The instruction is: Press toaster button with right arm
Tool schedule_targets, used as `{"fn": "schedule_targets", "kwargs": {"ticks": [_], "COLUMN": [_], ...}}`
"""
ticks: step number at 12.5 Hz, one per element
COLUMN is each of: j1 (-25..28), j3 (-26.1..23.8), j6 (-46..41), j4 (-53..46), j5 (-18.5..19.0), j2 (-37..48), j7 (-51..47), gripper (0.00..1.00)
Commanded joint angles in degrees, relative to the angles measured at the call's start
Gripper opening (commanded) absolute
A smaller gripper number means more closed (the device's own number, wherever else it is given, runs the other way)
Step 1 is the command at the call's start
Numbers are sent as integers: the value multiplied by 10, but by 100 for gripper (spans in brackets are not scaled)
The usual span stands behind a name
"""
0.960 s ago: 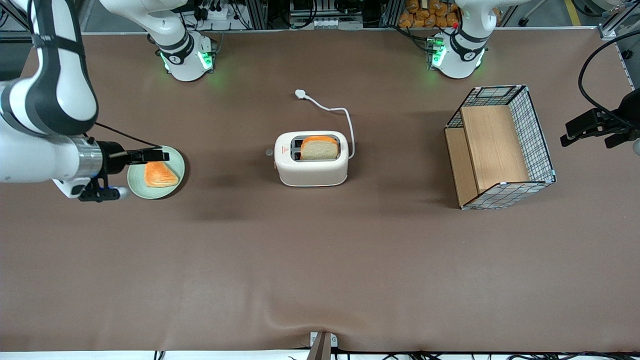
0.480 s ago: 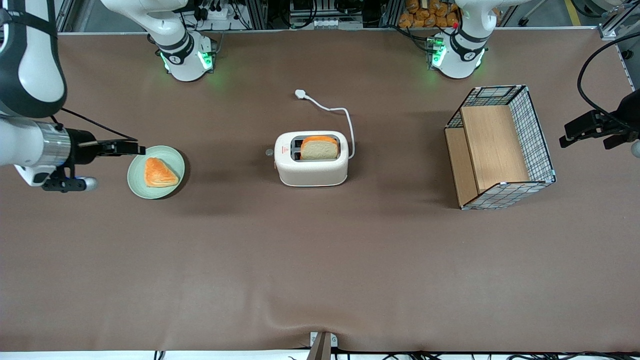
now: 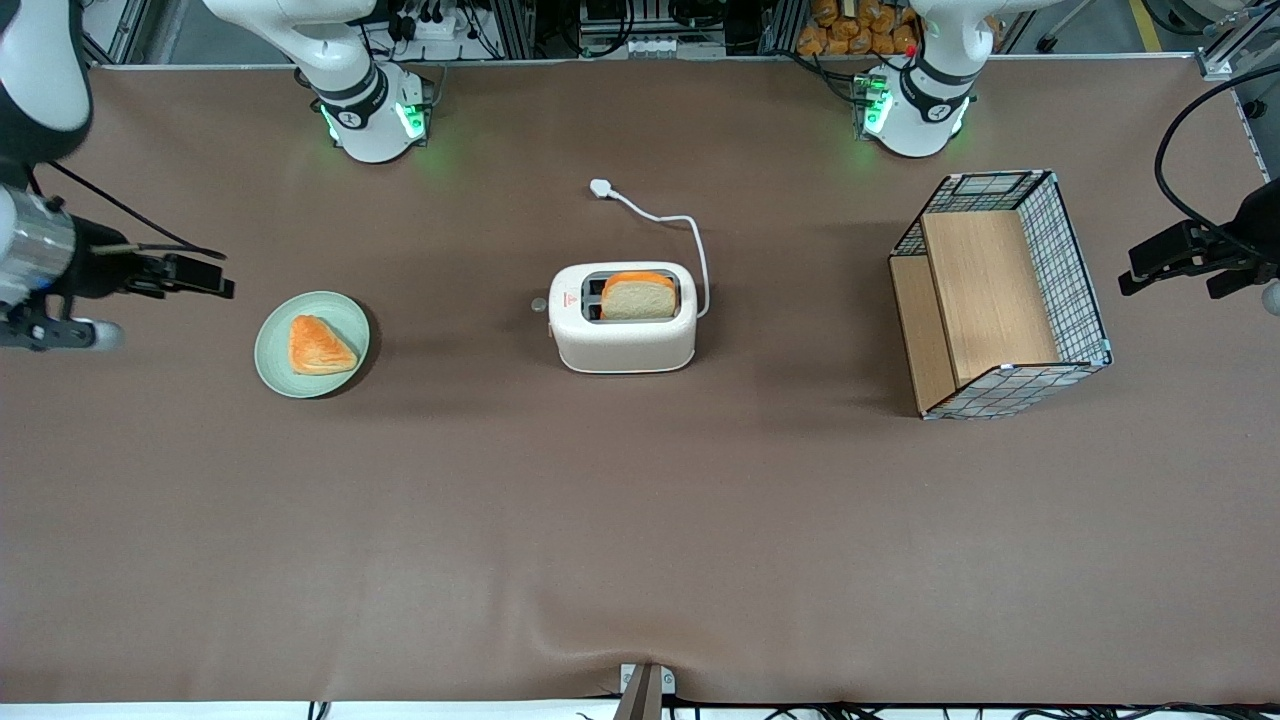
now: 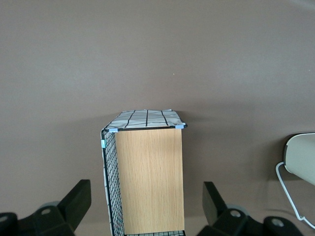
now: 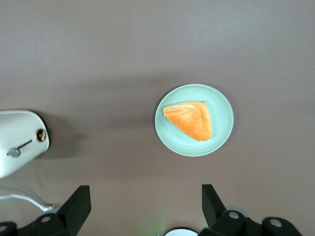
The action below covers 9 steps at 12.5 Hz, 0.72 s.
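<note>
I see the right arm [image 3: 30,250] at the working arm's end of the table, its gripper [image 3: 215,282] hovering above the brown cloth with the black fingers [image 5: 74,206] spread apart and nothing between them. Near it lies a pale green round plate [image 3: 275,372] carrying an orange wedge of pastry [image 3: 318,346]. At mid-table stands the toaster [image 3: 622,345], smooth cream-white with rounded corners, a bread slice [image 3: 637,296] upright in one slot. The toaster button [image 3: 539,304], a small grey round knob, juts from its narrow end facing the plate. Toward the parked arm's end sits a wire-and-wood basket [image 3: 1000,290].
</note>
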<state>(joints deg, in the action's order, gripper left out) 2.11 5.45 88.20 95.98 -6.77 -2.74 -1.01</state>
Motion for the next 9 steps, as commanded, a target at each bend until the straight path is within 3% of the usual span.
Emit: {"fn": "schedule_targets", "kwargs": {"ticks": [1, 7, 9], "j1": [-13, -38, -53], "j3": [-20, -24, -38], "j6": [-1, -47, -61], "j4": [-18, -61, -72], "j5": [18, 25, 25], "j2": [15, 41, 39], "j7": [-43, -129, -118], "gripper": [100, 100, 100]}}
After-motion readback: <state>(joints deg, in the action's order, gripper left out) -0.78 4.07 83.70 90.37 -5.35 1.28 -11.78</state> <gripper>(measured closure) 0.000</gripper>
